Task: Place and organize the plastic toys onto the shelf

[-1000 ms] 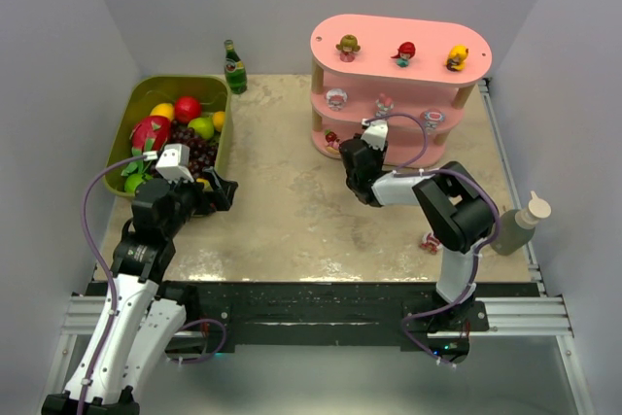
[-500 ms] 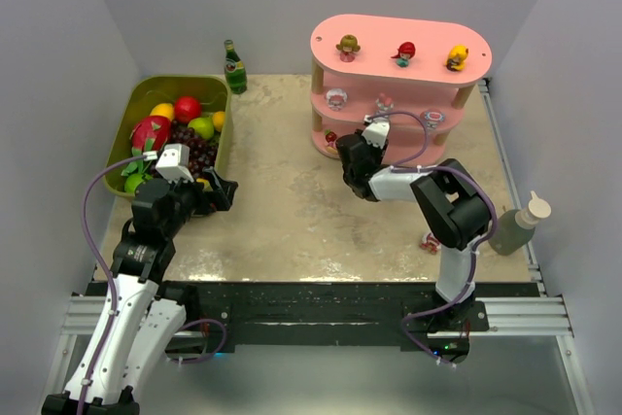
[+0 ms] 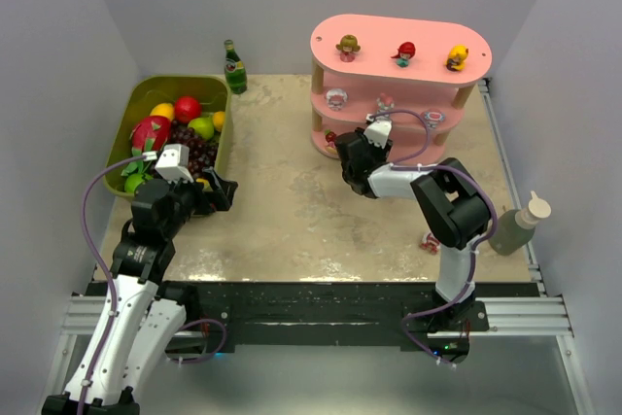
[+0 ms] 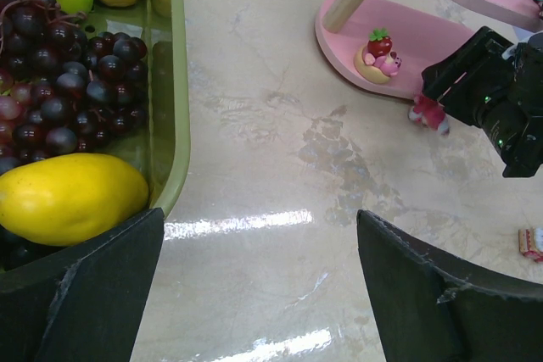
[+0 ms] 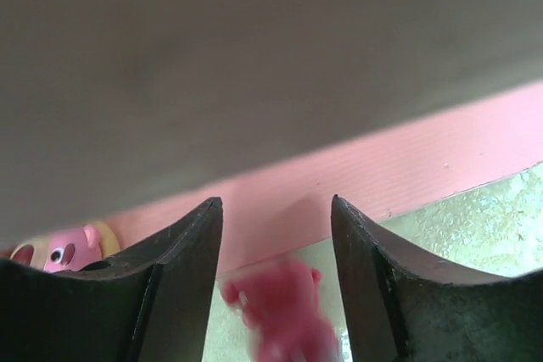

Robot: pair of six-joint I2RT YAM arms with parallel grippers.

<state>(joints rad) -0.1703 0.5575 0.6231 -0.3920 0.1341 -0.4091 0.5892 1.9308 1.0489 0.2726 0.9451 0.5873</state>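
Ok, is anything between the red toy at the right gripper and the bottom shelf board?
Nothing visible. The red toy sits between the right gripper's parted fingers, just short of the bottom board's bare edge. The strawberry toy on that board stands off to one side.

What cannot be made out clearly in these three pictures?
Right wrist: the red toy is blurred, so its shape is unclear.
Left wrist: a second toy is cut off by the right edge.
Top: the bottom board of the shelf is mostly hidden by its upper boards and the right arm.
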